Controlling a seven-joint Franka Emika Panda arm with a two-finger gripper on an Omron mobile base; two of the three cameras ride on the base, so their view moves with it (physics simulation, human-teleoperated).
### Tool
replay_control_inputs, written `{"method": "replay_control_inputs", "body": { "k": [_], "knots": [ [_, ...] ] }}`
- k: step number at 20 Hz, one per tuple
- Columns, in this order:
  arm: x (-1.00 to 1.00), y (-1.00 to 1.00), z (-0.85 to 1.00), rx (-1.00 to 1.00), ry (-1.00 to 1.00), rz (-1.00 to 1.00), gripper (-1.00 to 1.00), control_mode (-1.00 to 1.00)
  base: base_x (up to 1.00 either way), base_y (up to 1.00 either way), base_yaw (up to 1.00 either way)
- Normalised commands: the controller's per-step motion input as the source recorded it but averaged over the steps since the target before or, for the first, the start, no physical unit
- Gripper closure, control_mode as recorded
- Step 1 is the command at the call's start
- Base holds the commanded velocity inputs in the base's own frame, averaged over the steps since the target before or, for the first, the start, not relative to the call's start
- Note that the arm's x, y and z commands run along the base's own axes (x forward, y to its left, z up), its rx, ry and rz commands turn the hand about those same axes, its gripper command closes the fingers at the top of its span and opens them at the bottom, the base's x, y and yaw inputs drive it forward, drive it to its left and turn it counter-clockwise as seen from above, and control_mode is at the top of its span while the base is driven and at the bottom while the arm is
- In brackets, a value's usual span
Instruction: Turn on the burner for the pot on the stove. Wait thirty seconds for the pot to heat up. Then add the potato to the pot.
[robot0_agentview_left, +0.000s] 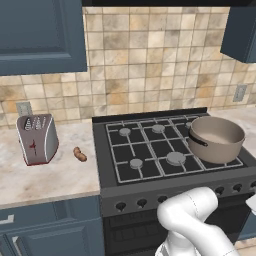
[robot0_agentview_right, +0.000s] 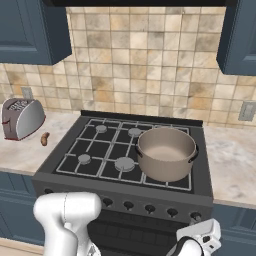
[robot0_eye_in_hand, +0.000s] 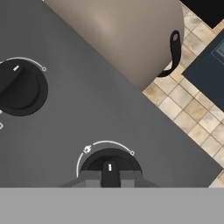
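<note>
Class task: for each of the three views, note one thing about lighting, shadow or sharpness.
Left base view: even light, and the toaster casts only a faint shadow on the counter. Right base view: no glare on the pot, whose inside is shaded smoothly. Hand view: the knob at the gripper looks soft and slightly blurred.

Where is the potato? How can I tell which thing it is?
Find the black stove, then look left along the pale counter. Between the stove and the silver toaster lies the potato: a little brown bent lump, far smaller than the toaster.
</note>
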Motion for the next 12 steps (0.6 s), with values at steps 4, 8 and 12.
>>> {"method": "replay_control_inputs", "body": {
  "k": [4,8,12],
  "knots": [
    [0.0,0.0,0.0,0.0,0.0,0.0,1.0,-1.0,0.0,0.0,0.0],
    [0.0,0.0,0.0,0.0,0.0,0.0,1.0,-1.0,0.0,0.0,0.0],
    [0.0,0.0,0.0,0.0,0.0,0.0,1.0,-1.0,0.0,0.0,0.0]
  ]
}}
